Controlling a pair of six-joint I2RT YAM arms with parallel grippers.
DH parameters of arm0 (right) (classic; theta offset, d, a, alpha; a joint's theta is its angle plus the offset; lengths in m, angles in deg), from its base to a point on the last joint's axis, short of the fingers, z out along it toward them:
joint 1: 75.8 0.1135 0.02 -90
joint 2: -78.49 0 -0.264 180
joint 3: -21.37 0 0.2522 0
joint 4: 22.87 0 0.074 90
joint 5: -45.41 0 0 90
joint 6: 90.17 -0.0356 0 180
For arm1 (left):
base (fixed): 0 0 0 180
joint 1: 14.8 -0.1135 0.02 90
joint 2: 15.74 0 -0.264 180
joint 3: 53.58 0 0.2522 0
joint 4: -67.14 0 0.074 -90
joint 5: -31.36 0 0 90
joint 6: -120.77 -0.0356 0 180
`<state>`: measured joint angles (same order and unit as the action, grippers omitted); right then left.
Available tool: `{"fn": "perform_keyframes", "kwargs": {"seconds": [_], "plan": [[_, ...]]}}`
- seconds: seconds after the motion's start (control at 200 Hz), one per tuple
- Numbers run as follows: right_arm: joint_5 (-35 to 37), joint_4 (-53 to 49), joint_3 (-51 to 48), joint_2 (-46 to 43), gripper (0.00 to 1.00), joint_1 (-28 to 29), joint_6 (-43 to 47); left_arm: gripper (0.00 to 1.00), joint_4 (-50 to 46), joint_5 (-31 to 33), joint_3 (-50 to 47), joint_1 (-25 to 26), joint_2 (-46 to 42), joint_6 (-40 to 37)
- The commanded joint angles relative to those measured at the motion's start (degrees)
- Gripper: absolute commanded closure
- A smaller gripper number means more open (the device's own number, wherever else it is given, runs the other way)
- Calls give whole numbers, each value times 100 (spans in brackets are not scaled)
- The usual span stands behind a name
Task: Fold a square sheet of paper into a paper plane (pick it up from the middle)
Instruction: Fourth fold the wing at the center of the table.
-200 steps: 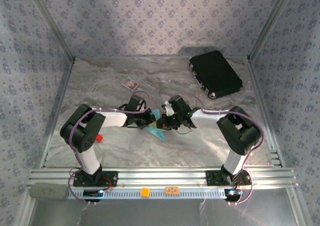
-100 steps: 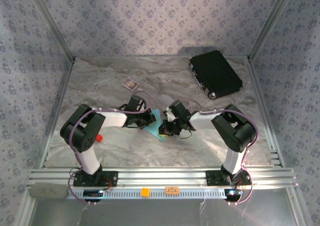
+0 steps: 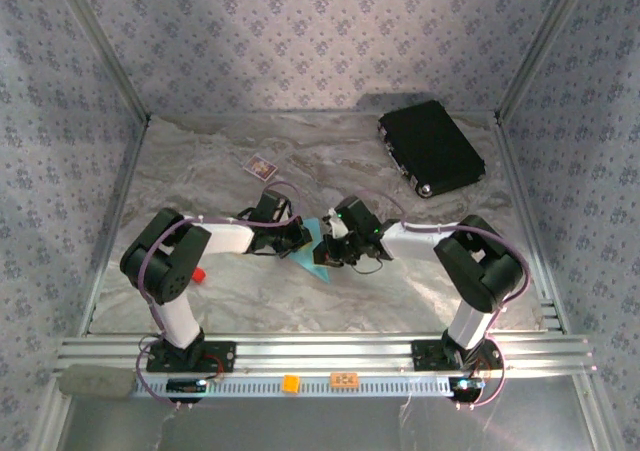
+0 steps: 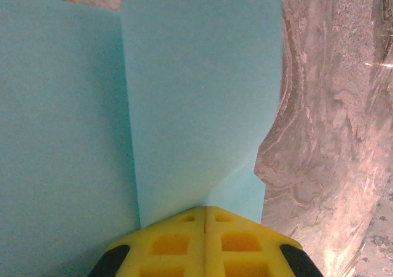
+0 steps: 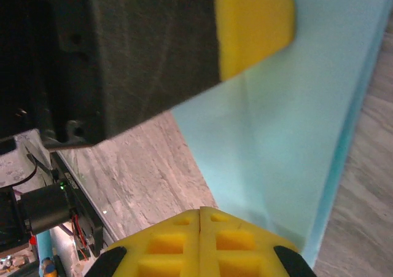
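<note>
The light-blue paper (image 3: 318, 263) lies folded on the marble table between the two arms, with a crease running up it (image 4: 184, 93). My left gripper (image 3: 303, 236) is shut on the paper's middle, and the crease starts right at its yellow tips (image 4: 206, 208). My right gripper (image 3: 328, 254) is shut as well. Its closed tips (image 5: 200, 210) lie over the paper (image 5: 295, 136) close to its edge, and nothing shows pinched between them. The left gripper's yellow finger (image 5: 255, 25) sits just across the sheet.
A black rectangular case (image 3: 432, 147) lies at the back right. A small dark card with a pale border (image 3: 261, 166) is at the back left. A small red object (image 3: 200, 273) sits beside the left arm. Patterned walls enclose the table.
The right gripper dipped toward the near edge over the paper, then came back up a little. The left gripper and the paper have stayed put.
</note>
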<state>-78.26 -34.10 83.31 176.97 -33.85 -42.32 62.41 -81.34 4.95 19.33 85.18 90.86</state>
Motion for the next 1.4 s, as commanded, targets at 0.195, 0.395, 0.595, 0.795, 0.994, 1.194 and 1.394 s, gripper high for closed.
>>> {"fn": "perform_keyframes", "kwargs": {"seconds": [0.195, 0.395, 0.595, 0.795, 0.994, 1.194, 1.394], "plan": [[13, 37, -130, 576, 93, 37, -37, 100, -376, 357, -169, -51, 58, 21], [-68, 414, -740, 306, 93, 122, -239, 100, -394, 403, -190, -80, 50, 25], [-43, 438, -1047, -84, 92, 155, -250, 100, -420, 423, -222, -107, 50, 46], [91, 179, -1344, -343, 92, 223, -176, 100, -429, 439, -232, -122, 54, 55], [200, -5, -1653, -666, 92, 270, -131, 100, -405, 420, -245, -123, 55, 72], [88, -130, -1333, -1323, 92, 231, -252, 100, -385, 389, -272, -100, -1, 81], [177, -425, -407, -1057, 92, 21, -30, 100, -359, 381, -258, -89, 23, 81]]}}
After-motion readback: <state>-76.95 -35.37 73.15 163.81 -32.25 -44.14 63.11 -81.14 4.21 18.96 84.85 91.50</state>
